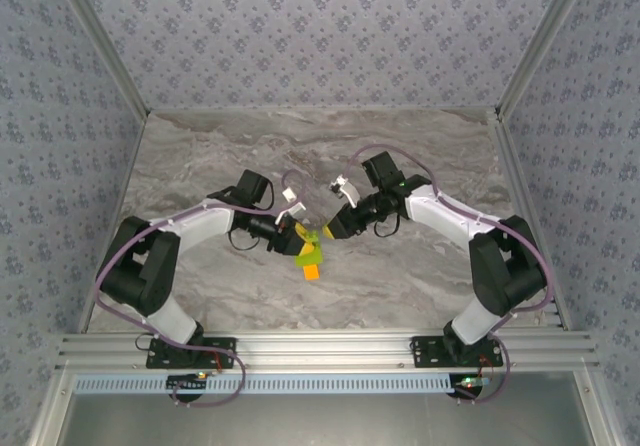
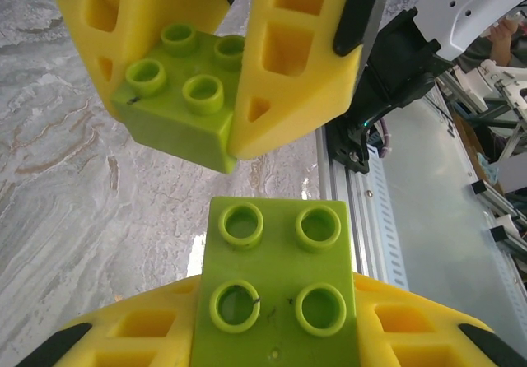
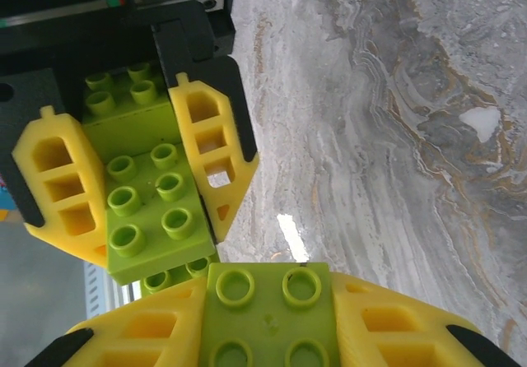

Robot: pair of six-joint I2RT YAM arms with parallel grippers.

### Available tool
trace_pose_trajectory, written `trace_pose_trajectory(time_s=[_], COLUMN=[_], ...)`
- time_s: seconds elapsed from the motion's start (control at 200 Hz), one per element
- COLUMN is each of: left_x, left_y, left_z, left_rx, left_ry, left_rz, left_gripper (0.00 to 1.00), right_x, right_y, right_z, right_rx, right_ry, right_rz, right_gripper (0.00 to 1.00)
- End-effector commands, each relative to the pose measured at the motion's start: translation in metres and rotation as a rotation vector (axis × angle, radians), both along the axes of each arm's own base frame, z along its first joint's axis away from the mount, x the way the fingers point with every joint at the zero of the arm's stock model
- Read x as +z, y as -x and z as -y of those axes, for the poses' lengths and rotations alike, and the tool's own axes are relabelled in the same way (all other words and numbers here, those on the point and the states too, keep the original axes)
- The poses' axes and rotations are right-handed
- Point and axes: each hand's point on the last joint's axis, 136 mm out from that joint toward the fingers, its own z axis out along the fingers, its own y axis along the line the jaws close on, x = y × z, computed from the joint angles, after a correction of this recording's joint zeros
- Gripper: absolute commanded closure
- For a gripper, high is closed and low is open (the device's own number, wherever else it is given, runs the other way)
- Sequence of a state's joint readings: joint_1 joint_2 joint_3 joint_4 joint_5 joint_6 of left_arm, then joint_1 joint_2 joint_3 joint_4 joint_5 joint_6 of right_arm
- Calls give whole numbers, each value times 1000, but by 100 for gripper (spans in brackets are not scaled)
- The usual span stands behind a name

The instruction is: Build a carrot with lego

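Note:
My left gripper is shut on a lime-green lego brick, studs facing the camera. Facing it, my right gripper is shut on another lime-green brick. The two bricks hang a short gap apart above the table's middle. From the right wrist, the left-held piece looks like a stack of green bricks between yellow fingers. In the top view an orange brick with green on it sits just below the left gripper; I cannot tell whether it hangs from the stack or lies on the table.
The grey marble table spreads around both arms. Patterned walls close the back and sides. An aluminium rail runs along the near edge by the arm bases.

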State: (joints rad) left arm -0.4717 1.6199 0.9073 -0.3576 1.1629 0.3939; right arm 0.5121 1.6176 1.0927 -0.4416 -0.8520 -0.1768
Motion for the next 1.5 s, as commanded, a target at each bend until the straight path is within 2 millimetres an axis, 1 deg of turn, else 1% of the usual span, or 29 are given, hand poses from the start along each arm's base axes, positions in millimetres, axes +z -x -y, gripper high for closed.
trace_pose_trajectory(time_s=[0.0,0.115,0.285,0.35,0.355,0.37,0.53,0.545,0.635,0.71,0.875,1.179,1.359,1.494], left_x=[9,7,7,8,8,8,13,14,17,19,21,19,18,17], left_y=[4,6,8,8,8,8,11,12,13,14,15,13,12,12], left_z=[6,8,9,9,9,9,9,9,9,9,9,10,11,10], left_rx=[-50,-67,-78,-80,-80,-81,-98,-102,-111,-114,-120,-121,-119,-119], left_ry=[46,36,38,40,39,41,60,63,76,80,89,85,77,76], left_rz=[-2,-15,-22,-20,-21,-21,-27,-28,-29,-30,-31,-43,-41,-38], left_gripper=[80,80,80,80,80,80,80,81,81,81,81,81,82,82], right_x=[15,23,27,24,29,35,42,42,40,36,35,38,34,31], right_y=[-1,1,0,4,1,-1,5,8,11,13,15,19,23,25], right_z=[-3,-6,-9,-9,-11,-12,-14,-14,-13,-14,-16,-22,-30,-31], right_rx=[23,52,78,92,94,99,162,167,192,209,230,251,272,276], right_ry=[-67,-111,-116,-119,-126,-136,-185,-183,-196,-202,-224,-242,-229,-220], right_rz=[-19,-37,-48,-68,-55,-41,-58,-78,-100,-127,-148,-158,-173,-183], right_gripper=[80,80,81,81,81,81,82,82,82,82,82,82,83,83])
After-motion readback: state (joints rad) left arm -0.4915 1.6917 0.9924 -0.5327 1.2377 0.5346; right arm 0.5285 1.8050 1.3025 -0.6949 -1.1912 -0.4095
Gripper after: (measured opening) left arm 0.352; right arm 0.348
